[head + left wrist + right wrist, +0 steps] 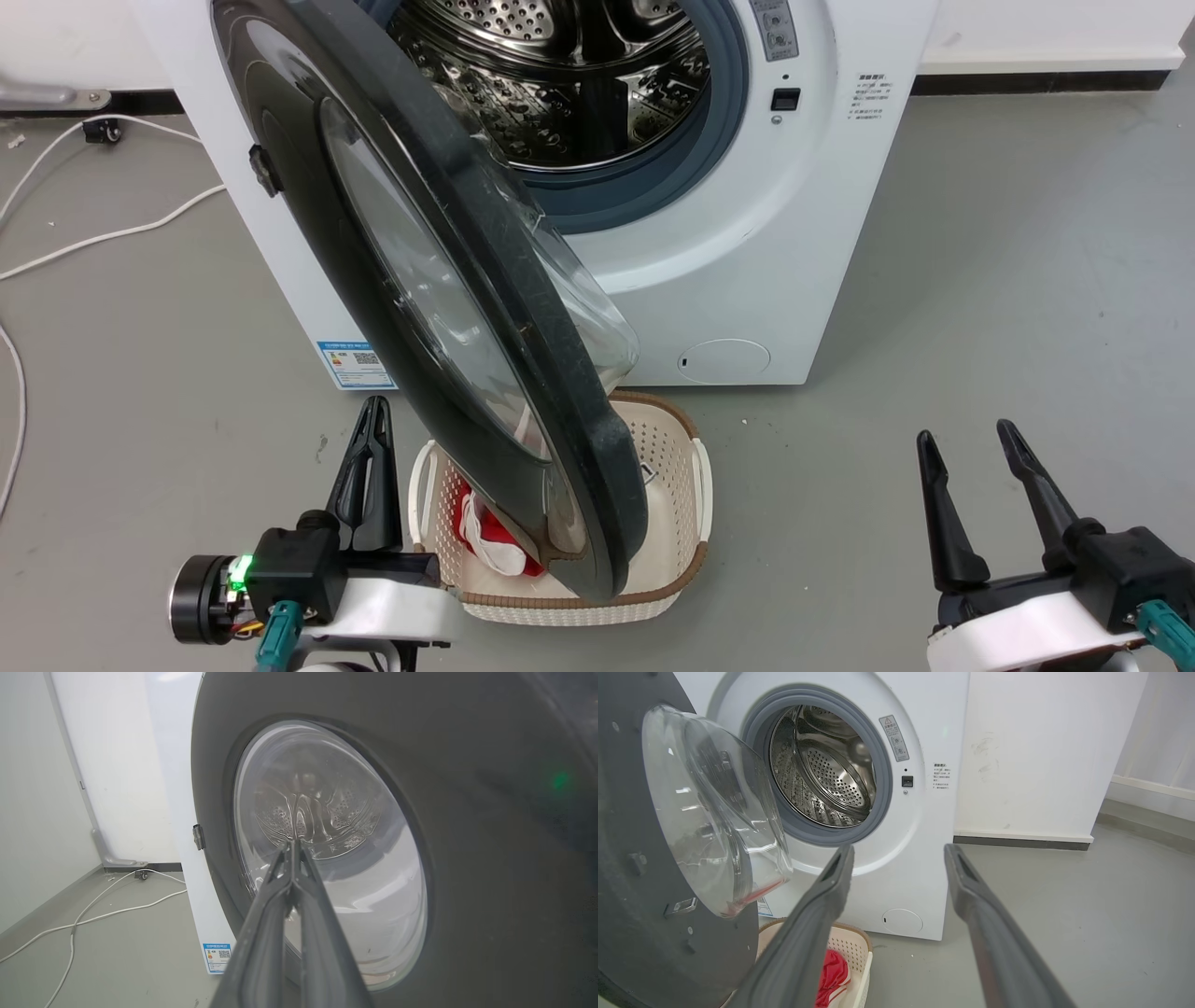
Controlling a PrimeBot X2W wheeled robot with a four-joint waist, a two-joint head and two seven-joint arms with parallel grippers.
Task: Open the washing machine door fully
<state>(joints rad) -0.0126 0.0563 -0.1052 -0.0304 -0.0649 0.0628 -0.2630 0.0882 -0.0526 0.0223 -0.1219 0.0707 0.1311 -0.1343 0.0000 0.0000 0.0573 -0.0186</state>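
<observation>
The washing machine door (299,205), a glossy black disc with a clear glass bowl (705,812), stands swung out from the white machine (794,233), roughly edge-on to me. The steel drum hole (579,84) is exposed. My left gripper (375,411) is shut with nothing in it, low at the door's outer side. In the left wrist view its closed fingers (292,843) point at the door's window (327,858); I cannot tell whether they touch it. My right gripper (965,432) is open and empty at the lower right, well clear of the door (626,868), its fingers (899,850) aimed at the machine front.
A white basket (672,467) with a brown rim sits on the floor under the door's lower edge, holding a red and white cloth (485,537). White cables (112,233) run across the grey floor at the left. A small round flap (724,359) is low on the machine.
</observation>
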